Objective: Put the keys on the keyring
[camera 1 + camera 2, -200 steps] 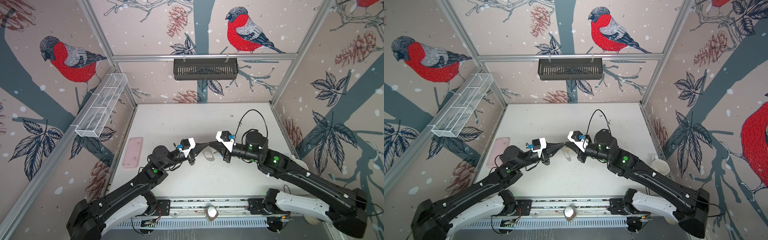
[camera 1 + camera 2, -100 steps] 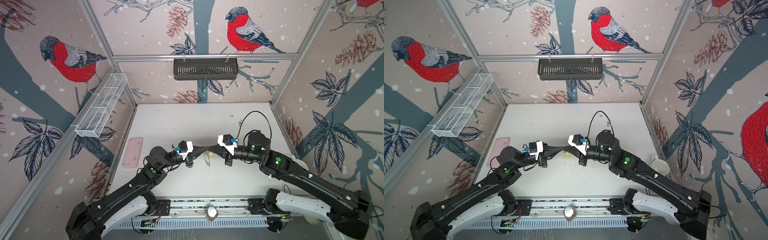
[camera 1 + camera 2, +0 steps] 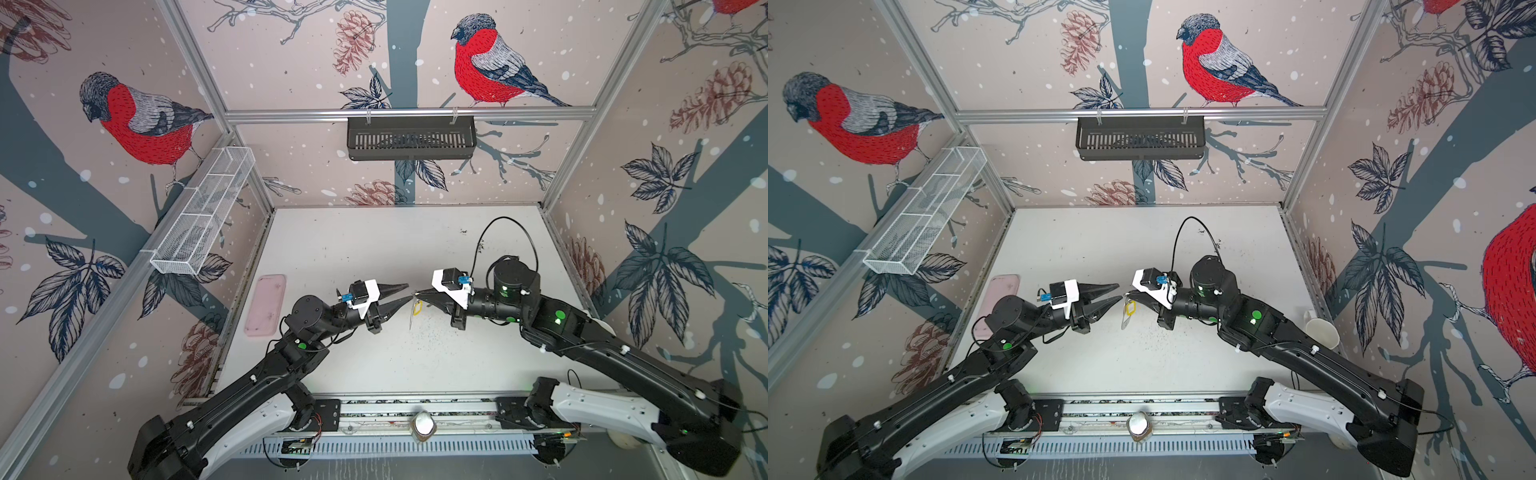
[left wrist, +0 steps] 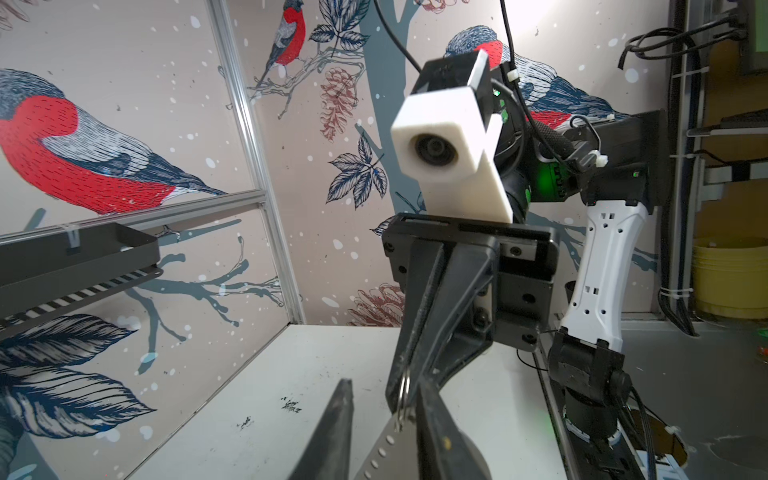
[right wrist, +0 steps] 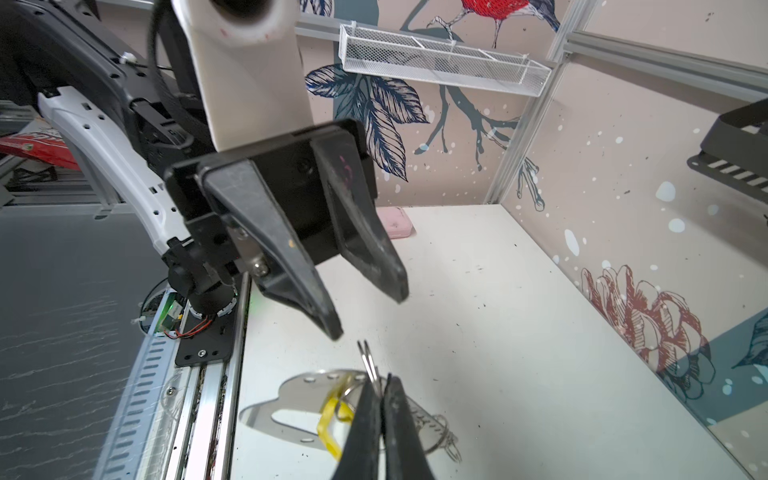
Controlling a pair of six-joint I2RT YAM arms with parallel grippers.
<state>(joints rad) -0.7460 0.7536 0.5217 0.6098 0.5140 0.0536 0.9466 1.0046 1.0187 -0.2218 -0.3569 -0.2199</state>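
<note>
Right gripper (image 5: 379, 384) clenched on a small ring (image 5: 368, 361) of the keyring (image 5: 299, 388), which hangs clear of the table (image 3: 374, 249), mid-workspace. Yellow-tagged key (image 5: 325, 417) dangles alongside. Left gripper (image 3: 404, 293) open, just beside. Likely light, stiff, slick and swingy; pinch the plate edge.

Text check: nothing legible anywhere | red packet (image 5: 38, 144) beyond the table: print there, far too blurred | left gripper (image 5: 365, 313), one finger (image 5: 345, 174): pink marks, no readable characters
</note>
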